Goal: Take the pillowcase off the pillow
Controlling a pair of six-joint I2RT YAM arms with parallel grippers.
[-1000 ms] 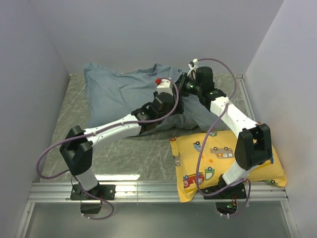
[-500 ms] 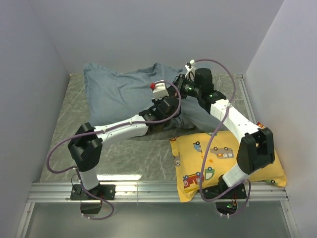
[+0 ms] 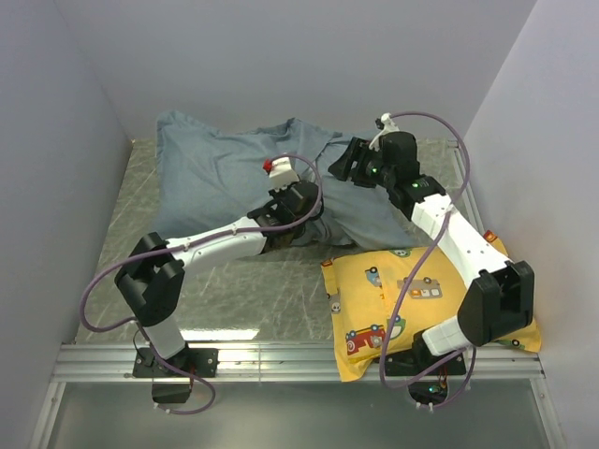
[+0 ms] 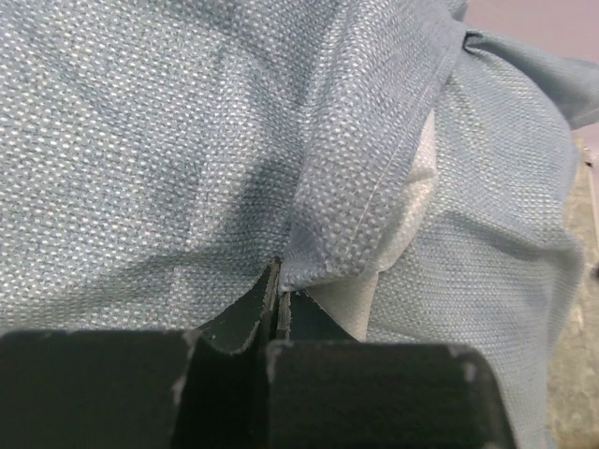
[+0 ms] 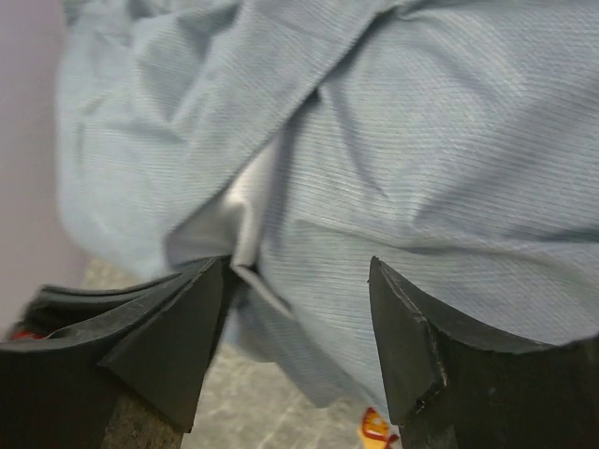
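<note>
The blue-grey pillowcase (image 3: 225, 173) lies bunched over the pillow at the back of the table. My left gripper (image 3: 298, 208) rests on its near right part. In the left wrist view the left gripper (image 4: 278, 281) is shut on the folded hem of the pillowcase (image 4: 365, 187). A strip of the white pillow (image 4: 412, 196) shows under that hem. My right gripper (image 3: 344, 166) hovers at the cover's right end. In the right wrist view the right gripper (image 5: 295, 281) is open over the pillowcase (image 5: 440, 159), holding nothing. A patch of white pillow (image 5: 234, 210) shows by its left finger.
A yellow pillow (image 3: 421, 290) printed with cartoon cars lies at the front right, under the right arm. Grey walls close in the left, back and right sides. A metal rail (image 3: 281, 360) runs along the near edge.
My left gripper has shut on the pillowcase hem and drawn back to the left. My right gripper has let go of the cloth, opened, and moved away to the right.
</note>
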